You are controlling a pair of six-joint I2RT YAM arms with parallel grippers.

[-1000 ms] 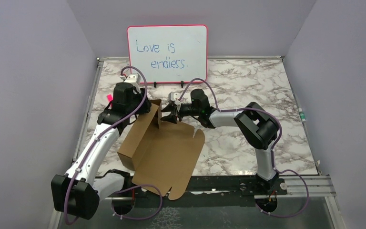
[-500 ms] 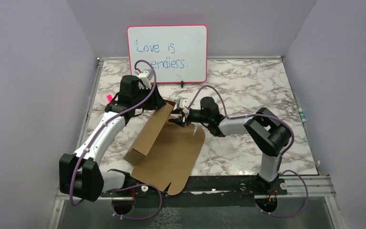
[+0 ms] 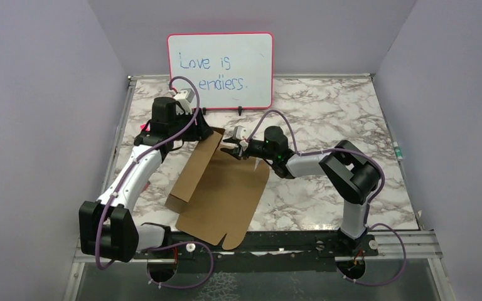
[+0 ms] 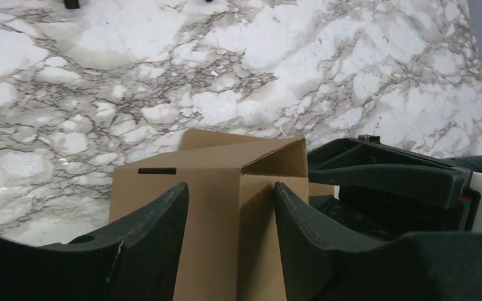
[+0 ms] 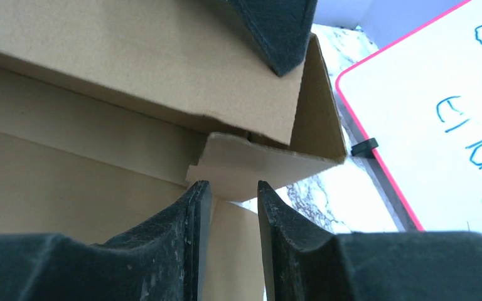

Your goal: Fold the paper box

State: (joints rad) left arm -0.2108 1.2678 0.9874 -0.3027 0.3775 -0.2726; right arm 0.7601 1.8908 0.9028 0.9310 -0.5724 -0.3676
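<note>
Mid-frame the half-formed paper box (image 3: pixel 223 194) runs lengthwise from bottom centre up toward the whiteboard (image 3: pixel 220 70), left wall raised; the left gripper (image 4: pixel 231 188) straddles its upper corner, jaws part open, while the right gripper (image 5: pixel 232 185), jaws also part open, meets an end flap, and I cannot tell whether it grips.

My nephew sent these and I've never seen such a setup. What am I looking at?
Two robot arms are bolted at the near edge of a marble table. The wide picture looks down from above. The other two come from cameras on each wrist, so dark fingers show at the bottom. A brown cardboard sheet lies partly folded, one wall raised. A whiteboard stands at the back. The left gripper is open at that wall. The right gripper is part open at a small flap; whether it pinches it is unclear.
</note>
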